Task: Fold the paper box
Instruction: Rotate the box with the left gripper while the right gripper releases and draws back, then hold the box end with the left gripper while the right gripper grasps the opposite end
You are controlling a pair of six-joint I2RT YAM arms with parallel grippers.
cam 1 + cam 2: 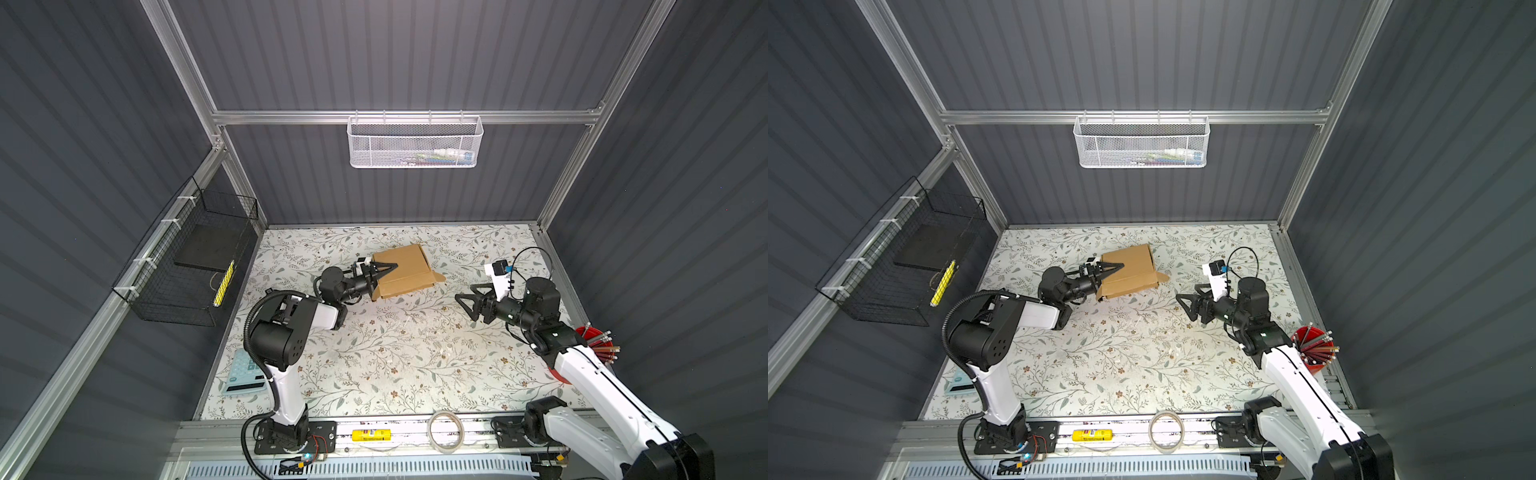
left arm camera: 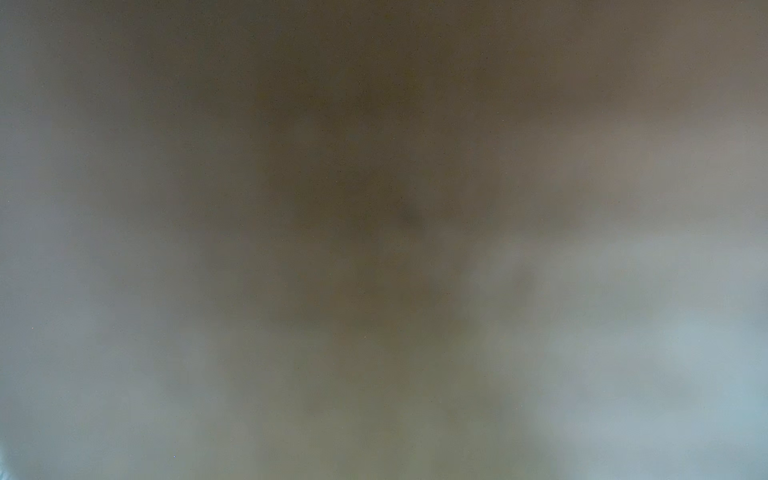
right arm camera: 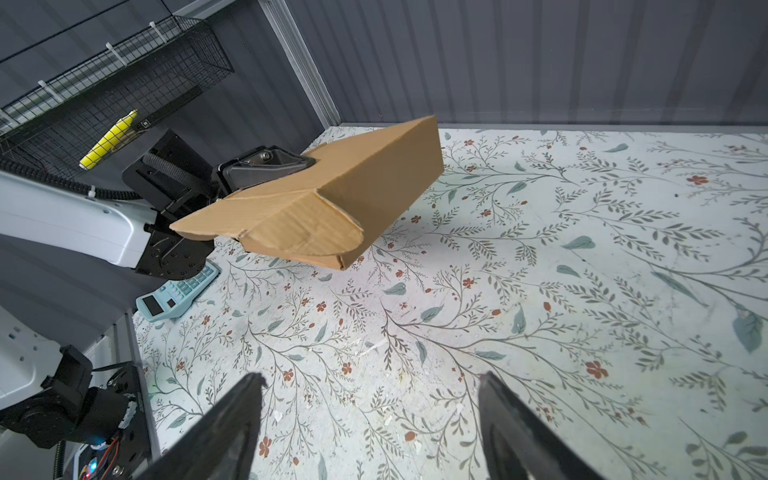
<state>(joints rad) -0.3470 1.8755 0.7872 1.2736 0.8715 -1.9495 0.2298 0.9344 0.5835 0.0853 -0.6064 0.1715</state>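
Observation:
The paper box (image 1: 409, 266) (image 1: 1133, 270) is a brown cardboard mailer, folded shut into a shallow box, with a rounded flap sticking out at its right end. In the right wrist view the paper box (image 3: 374, 178) hangs tilted above the floral table. My left gripper (image 1: 382, 270) (image 1: 1111, 268) is shut on its left edge, with one black finger lying across the top panel and the other hidden beneath. The left wrist view shows only a brown-grey blur. My right gripper (image 1: 465, 307) (image 1: 1185, 306) (image 3: 370, 378) stands open and empty to the right of the box, apart from it.
A light-blue calculator (image 1: 245, 372) (image 3: 178, 297) lies at the table's left front. A red cup of pencils (image 1: 594, 345) stands behind the right arm. A tape roll (image 1: 446, 430) and a yellow tube (image 1: 371, 434) sit on the front rail. A black wire basket (image 1: 195, 257) hangs on the left wall.

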